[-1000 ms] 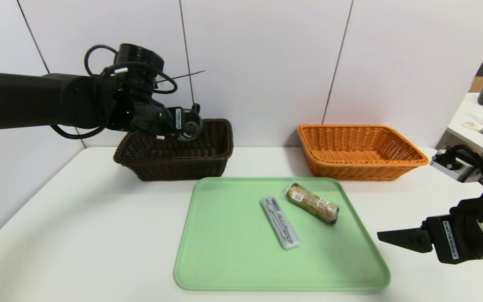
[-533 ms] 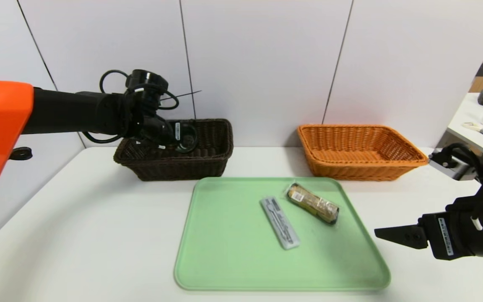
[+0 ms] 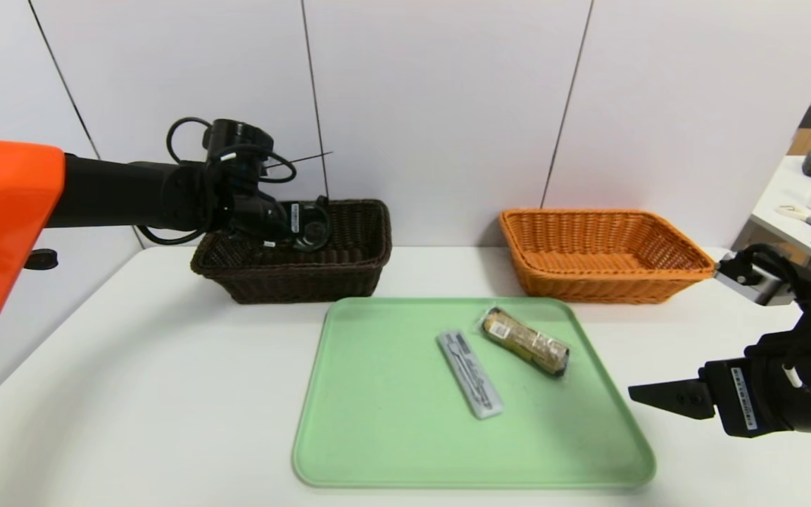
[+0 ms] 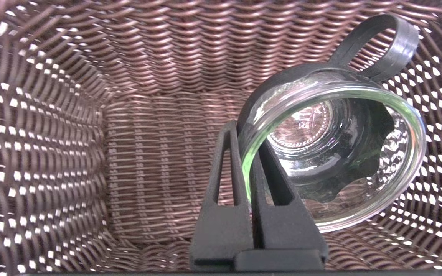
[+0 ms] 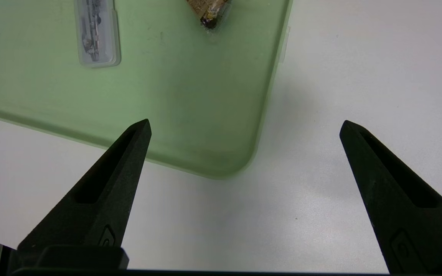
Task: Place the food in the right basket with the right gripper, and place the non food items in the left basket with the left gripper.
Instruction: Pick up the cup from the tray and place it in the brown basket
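Tray (image 3: pixel 391 436) before two baskets, case (image 3: pixel 469 374) left of snack (image 3: pixel 526 342)

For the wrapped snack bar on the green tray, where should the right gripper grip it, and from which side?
Probably across the middle of the wrapped snack bar, from above. It lies flat on the green tray, slanting, so the jaws would span its short width, turned to match the slant. The grey case lies close beside it but apart, leaving little room on that side. The right gripper hangs open beside the tray.

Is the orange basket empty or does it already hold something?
Empty: the orange basket shows only bare weave inside in the head view.
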You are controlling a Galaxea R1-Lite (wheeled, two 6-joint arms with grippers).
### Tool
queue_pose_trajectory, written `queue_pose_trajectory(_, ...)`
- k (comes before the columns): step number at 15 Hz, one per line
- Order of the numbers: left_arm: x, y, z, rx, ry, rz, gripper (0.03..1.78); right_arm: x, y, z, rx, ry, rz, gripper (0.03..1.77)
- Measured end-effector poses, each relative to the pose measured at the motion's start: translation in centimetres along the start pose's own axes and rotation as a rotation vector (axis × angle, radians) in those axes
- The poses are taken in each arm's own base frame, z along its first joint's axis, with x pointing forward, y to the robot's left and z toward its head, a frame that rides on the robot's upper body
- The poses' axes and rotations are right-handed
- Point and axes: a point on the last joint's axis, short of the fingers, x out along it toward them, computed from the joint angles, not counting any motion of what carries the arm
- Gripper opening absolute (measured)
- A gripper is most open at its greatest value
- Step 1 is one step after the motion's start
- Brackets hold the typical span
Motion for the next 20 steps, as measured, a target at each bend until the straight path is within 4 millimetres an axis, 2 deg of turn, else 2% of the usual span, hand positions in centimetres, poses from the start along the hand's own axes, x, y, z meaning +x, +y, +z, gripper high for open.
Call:
queue_pose_trajectory(11,1.0,0.36,-0.62,0.005,0.023,0.015,0.09,0.03,-0.01,0.05,0.0,-0.001,-0.005,1.7)
queue_pose_trajectory(13,1.06,0.33,-0.66,0.005,0.024,0.015,0.45,0.02,-0.01,0.05,0.0,-0.002,-0.005,1.7)
queue_pose_trajectory(15,1.0,0.31,-0.56,0.006,0.02,0.014,0.74,-0.02,-0.01,0.04,0.0,-0.003,-0.005,1.7)
queue_pose_trajectory(17,0.87,0.32,-0.45,0.006,0.017,0.014,0.96,-0.07,-0.01,0.04,0.0,-0.005,-0.004,1.7)
queue_pose_trajectory(20,0.17,0.23,0.02,0.005,0.0,0.01,1.2,-0.19,-0.01,0.03,0.0,-0.01,-0.005,1.7)
